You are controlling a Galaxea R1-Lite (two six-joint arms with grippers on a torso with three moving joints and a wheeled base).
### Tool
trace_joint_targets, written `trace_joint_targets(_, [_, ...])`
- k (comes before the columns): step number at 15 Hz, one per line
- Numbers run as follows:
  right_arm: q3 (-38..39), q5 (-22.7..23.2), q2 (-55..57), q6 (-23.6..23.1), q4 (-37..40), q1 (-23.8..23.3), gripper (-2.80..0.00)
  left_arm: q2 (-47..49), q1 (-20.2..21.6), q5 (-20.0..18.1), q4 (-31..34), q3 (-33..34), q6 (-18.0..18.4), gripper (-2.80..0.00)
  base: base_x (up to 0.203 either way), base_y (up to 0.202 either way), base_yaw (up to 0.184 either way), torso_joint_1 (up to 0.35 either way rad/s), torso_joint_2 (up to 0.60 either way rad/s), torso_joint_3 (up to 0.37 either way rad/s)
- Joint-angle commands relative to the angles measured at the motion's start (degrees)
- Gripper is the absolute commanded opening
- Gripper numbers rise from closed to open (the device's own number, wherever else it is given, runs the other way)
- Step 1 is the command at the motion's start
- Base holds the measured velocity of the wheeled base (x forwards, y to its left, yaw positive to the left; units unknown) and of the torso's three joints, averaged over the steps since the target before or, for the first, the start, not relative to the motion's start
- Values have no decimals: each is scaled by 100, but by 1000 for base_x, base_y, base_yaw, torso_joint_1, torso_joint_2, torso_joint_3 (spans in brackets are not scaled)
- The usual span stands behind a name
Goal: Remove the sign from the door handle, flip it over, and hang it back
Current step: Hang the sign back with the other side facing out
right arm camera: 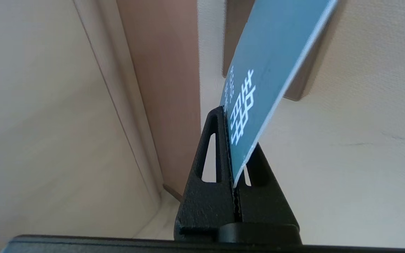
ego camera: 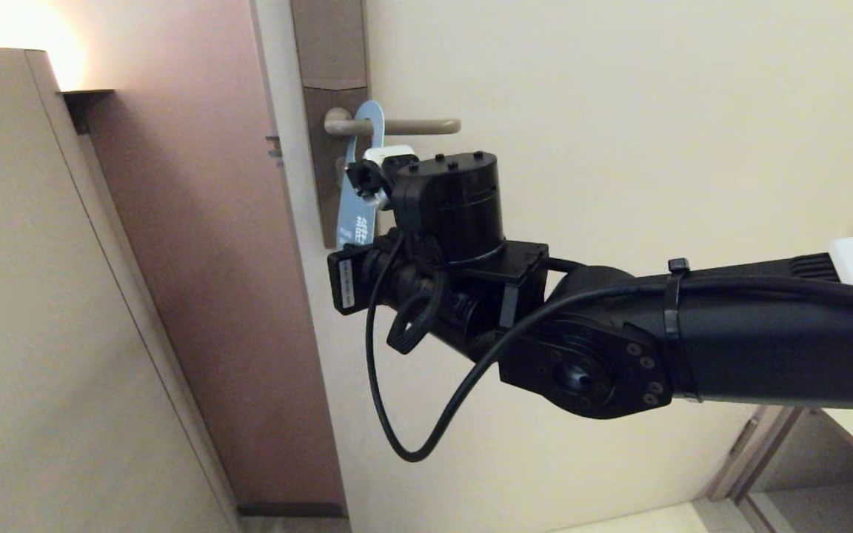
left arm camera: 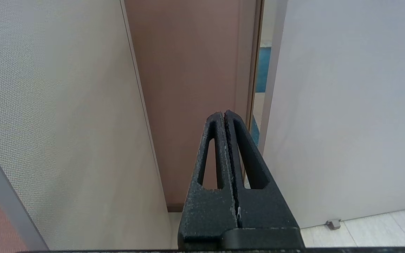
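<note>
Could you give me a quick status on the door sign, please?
Right gripper shut on blue card sign, looped over beige lever handle. Left gripper shut, empty, parked. Nothing in the way.

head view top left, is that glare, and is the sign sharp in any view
Head view: yes, a warm glow blows out the top left corner above the cabinet. Right wrist view: the sign, pinched in the right gripper, shows crisp white print; the wall behind is soft.

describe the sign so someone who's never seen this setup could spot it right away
Start at the cream door and find the tall brown backplate near its edge, with the door handle sticking out level. The sign hangs on that lever through its hole, pinched by the right tool. It is the only blue thing there: a flat card with white lettering and a thin white edge.
</note>
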Motion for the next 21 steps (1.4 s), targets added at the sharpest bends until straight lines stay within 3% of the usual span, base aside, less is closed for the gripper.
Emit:
trace_joint_targets(1, [3,-3,36,1,62,72,-280,-2,2,1,0,0,0,-280,0,0,0,0,0,0])
trace_joint_targets(9, [47,-12,2,247,78,77,-280,-2,2,1,0,0,0,-280,0,0,0,0,0,0])
trace_joint_targets(21, [143,-21,37,221,102,49,-280,-2,2,1,0,0,0,-280,0,0,0,0,0,0])
